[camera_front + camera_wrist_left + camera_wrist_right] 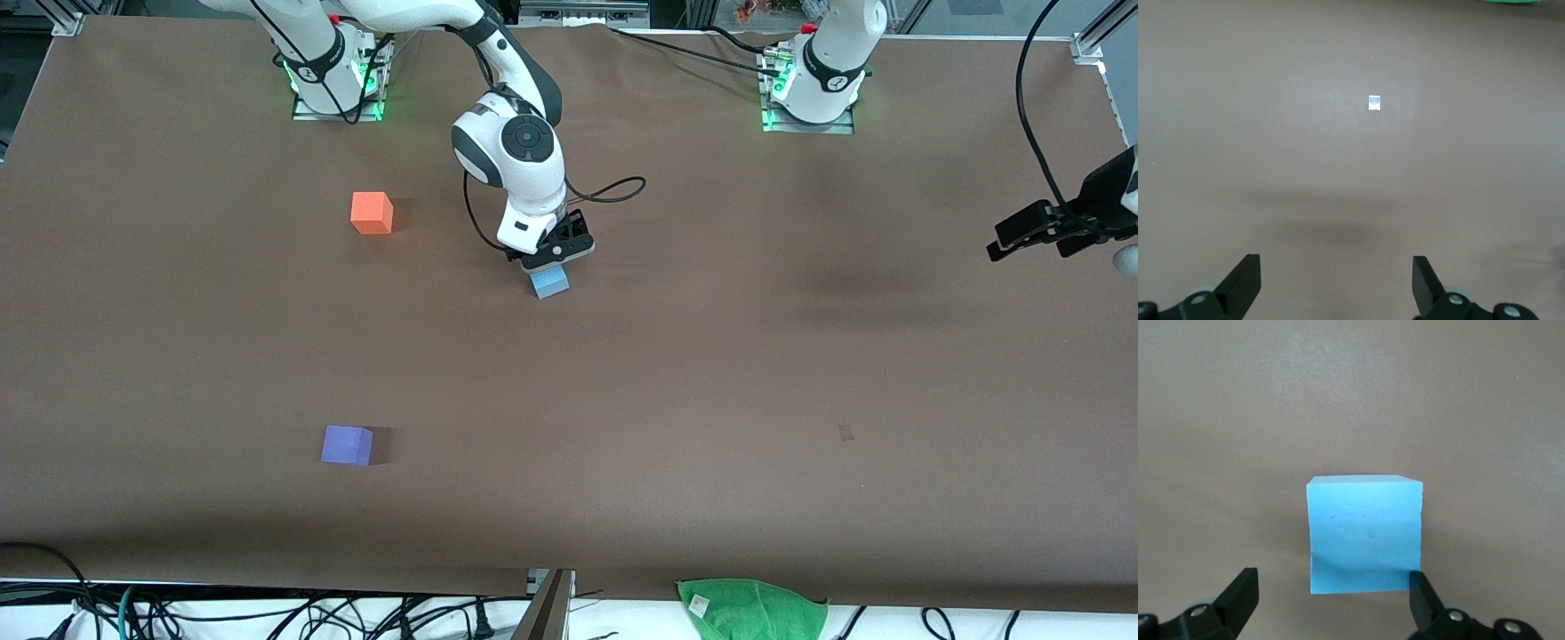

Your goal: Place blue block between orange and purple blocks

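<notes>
The blue block [550, 282] [1366, 535] sits on the brown table near its middle. My right gripper [553, 258] [1333, 595] hovers just over it, open, with the cube ahead of the fingertips and one fingertip [1423, 590] at the cube's edge. The orange block [372, 213] lies toward the right arm's end, farther from the front camera. The purple block [347, 445] lies at that same end, much nearer to the camera. My left gripper [1031, 236] [1336, 280] waits open over bare table at the left arm's end.
A green cloth [752, 606] lies at the table's front edge. A small pale mark [1374, 103] [845, 432] shows on the table mat [711, 373]. Cables hang along the front edge.
</notes>
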{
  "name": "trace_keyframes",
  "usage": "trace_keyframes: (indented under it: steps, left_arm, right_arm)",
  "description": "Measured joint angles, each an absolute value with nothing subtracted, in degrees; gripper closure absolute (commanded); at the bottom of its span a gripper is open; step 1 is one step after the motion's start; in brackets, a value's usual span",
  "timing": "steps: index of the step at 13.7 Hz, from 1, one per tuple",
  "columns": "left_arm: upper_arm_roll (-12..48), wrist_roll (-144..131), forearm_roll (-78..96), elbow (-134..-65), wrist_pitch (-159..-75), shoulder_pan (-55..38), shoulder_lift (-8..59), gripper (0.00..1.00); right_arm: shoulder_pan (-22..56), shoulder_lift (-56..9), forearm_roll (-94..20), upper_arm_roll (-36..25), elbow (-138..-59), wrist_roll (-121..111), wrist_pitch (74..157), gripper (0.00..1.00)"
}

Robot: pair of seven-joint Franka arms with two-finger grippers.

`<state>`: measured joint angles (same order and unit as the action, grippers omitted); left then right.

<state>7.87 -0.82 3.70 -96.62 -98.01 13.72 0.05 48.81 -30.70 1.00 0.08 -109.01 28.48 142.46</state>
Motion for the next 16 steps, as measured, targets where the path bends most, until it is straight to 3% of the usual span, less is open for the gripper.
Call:
trace_keyframes:
  steps: [12,14,16]
  left_arm:
    - [8.27,-4.48,3.82,-95.34,-94.30,13.38,0.71,0.00]
    - [6.09,-4.89,3.83,-95.33,-94.30,10.58,1.17,0.00]
    - [-0.20,-5.18,3.83,-95.31,-94.30,4.12,1.29,0.00]
  right_arm:
    - [48.81,-29.77,3.13,-1.03,-108.60,28.51,141.10,0.00]
    - [48.81,-30.10,3.51,-1.06,-108.60,28.51,141.82,0.00]
    - [48.81,-30.92,3.53,-1.08,-108.56,28.51,143.79,0.00]
